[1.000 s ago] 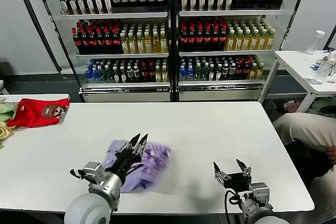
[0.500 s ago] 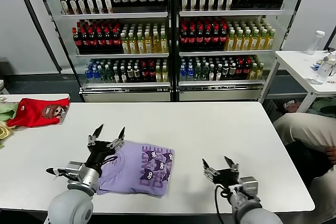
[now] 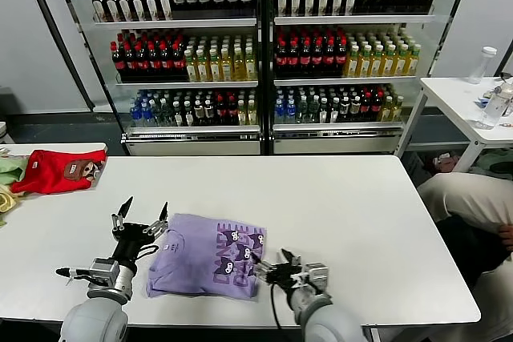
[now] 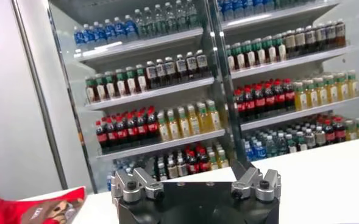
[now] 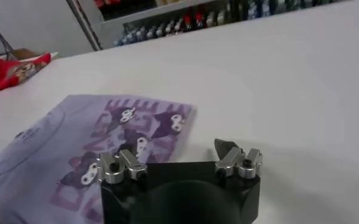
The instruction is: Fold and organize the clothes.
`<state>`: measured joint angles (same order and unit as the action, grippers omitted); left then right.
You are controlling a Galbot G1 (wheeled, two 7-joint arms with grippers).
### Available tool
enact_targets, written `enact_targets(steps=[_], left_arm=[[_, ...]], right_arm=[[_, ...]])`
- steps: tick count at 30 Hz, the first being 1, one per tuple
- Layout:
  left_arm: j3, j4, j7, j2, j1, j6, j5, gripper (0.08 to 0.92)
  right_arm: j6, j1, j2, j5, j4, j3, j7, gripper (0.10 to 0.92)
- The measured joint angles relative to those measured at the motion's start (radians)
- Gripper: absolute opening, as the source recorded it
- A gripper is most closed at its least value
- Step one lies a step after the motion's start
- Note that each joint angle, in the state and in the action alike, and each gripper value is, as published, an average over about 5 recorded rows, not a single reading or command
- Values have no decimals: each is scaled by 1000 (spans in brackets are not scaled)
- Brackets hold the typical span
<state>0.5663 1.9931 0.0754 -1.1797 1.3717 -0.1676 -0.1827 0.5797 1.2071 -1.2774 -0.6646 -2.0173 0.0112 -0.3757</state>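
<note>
- lavender t-shirt (image 3: 207, 255) lies folded on the white table (image 3: 337, 206), near the front edge, a bit to the robot's left of the middle
- its front faces up, with dark purple cartoon figures and pink letters on the side near the right gripper
- left gripper (image 3: 141, 215) is just beside the shirt's left edge, lifted over the table, with its two fingers spread wide and pointing up
- it holds nothing
- right gripper (image 3: 271, 268) is low by the shirt's near right corner, and its fingers are spread too
- it grabs nothing; i cannot tell if a fingertip touches the cloth
- in the right wrist view the shirt (image 5: 100, 152) lies flat in front of the gripper (image 5: 179, 159)
- red garment (image 3: 56, 171) with a brown cartoon face sits on a small side table at the far left, well apart from the shirt
- green and yellow clothes (image 3: 8, 175) peek in beside it
- big fridge shelves (image 3: 256, 46) full of bottles stand behind the table
- another white table (image 3: 461, 98) with bottles on it is at the far right
- a person's leg in light trousers (image 3: 461, 198) shows near the right side of the table
</note>
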Motion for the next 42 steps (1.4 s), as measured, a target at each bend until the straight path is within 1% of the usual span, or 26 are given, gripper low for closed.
enact_targets(steps=[3,5,7,18,27,30,33,42], left_arm=[[3,-7,-1,-2,1,9,10,823],[5,-11,-2,-3,2,15,15,823],[7,-15,-3,-3,3,20,20,823],[17,-30,-4,-5,8,37,32,823],[17,-44,-4,-5,6,47,36,823],[18,-50,-4,-5,6,51,38,823],[18,-55,-5,-3,5,57,38,823],[11,-77,-23,-10,1,93,45,823]], right_arm=[[-2,-17,-17,-31,22,-28,-26,823],[-4,-24,-27,-49,31,-42,-44,801],[-4,-29,-35,-68,37,-55,-61,761],[-4,-53,-60,-128,48,-94,-138,448],[1,-90,-42,-103,17,-57,-142,189],[2,-101,-22,-86,0,-32,-127,126],[2,-102,10,-73,-11,4,-104,112],[1,-76,134,-43,0,146,-7,112]])
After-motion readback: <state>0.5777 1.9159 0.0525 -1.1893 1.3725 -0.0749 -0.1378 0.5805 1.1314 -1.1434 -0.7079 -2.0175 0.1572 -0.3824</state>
